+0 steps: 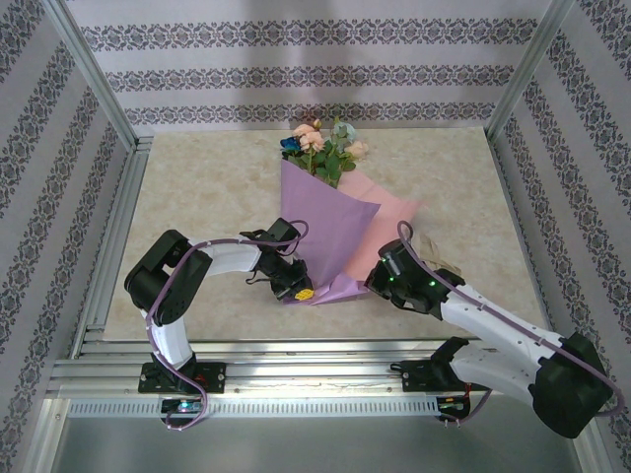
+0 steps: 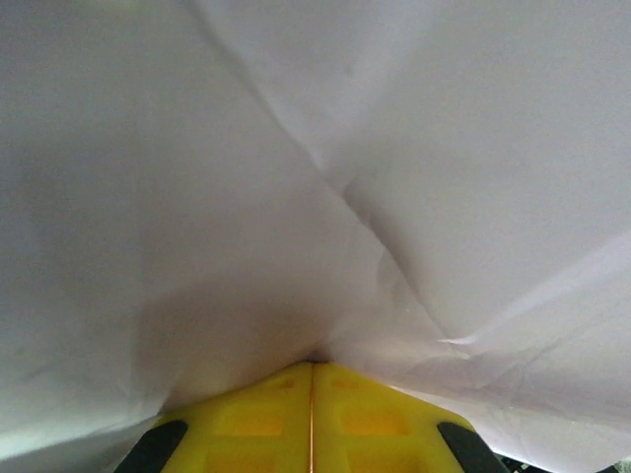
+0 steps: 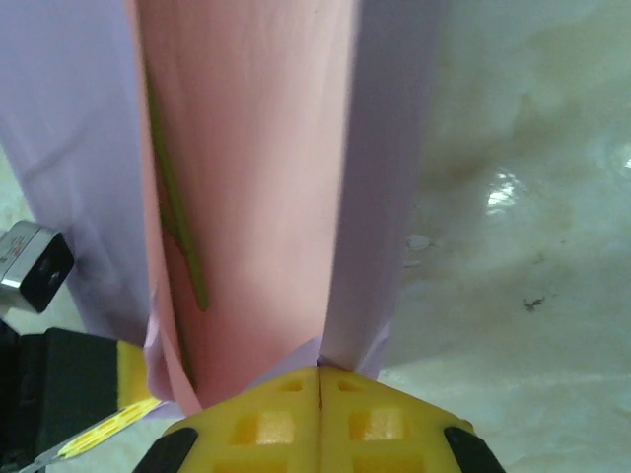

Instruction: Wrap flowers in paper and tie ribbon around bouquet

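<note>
One marble-patterned tabletop (image 1: 197, 187) carried the paper (image 1: 320, 232), lilac outside with a pink flap at right, folded into a cone around the flowers (image 1: 323, 146); the blooms showed at its far, wide end. At the near, narrow end, the left claw (image 2: 312, 370) was closed, pinching the lilac sheet where creases converged. The right claw (image 3: 317, 389) was closed on the paper's lower edge, near a green stem (image 3: 177, 227).

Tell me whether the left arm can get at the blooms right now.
Probably not yet: the left tool is shut on the paper at its narrow near end; the blooms lie at the far end. It must let go first.
</note>
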Motion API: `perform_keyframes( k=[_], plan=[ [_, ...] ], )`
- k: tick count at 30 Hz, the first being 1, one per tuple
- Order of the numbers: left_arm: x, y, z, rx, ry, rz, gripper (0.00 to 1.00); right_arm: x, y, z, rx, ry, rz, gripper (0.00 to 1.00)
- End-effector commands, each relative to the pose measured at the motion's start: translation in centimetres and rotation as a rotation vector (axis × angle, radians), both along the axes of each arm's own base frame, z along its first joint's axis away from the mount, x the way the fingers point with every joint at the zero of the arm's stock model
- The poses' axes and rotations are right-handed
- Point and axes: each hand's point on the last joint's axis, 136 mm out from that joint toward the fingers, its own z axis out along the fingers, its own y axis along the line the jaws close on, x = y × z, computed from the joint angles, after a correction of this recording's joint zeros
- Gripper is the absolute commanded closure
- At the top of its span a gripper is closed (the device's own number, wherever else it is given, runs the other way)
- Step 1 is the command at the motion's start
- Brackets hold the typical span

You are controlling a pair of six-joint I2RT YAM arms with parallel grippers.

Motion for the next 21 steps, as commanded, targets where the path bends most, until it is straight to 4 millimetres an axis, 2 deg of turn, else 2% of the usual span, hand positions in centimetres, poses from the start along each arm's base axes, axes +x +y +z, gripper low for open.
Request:
perform_keyframes(
  k=[1, 5, 9, 15, 21],
  plan=[
    [-0.6, 1.0, -1.9, 0.068, 0.018, 0.003, 0.92, 1.5, 1.7, 3.1, -0.003, -0.109, 0.061, 1.0],
    [-0.5, 1.0, -2.1, 0.069, 0.017, 0.005, 0.92, 2.6, 4.5, 5.6, 0.026, -0.189, 0.142, 1.0],
    [-0.5, 1.1, -2.3, 0.07, 0.017, 0.009, 0.92, 3.6, 8.2, 7.5, 0.102, -0.242, 0.23, 1.0],
    [0.2, 1.7, -1.9, 0.059, -0.019, 0.049, 0.92, 5.7, 14.3, 9.3, 0.24, -0.298, 0.356, 1.0],
    [1.7, 2.2, -0.8, 0.02, -0.111, 0.126, 0.96, 8.0, 18.5, 9.2, 0.335, -0.292, 0.401, 1.0]
  ],
)
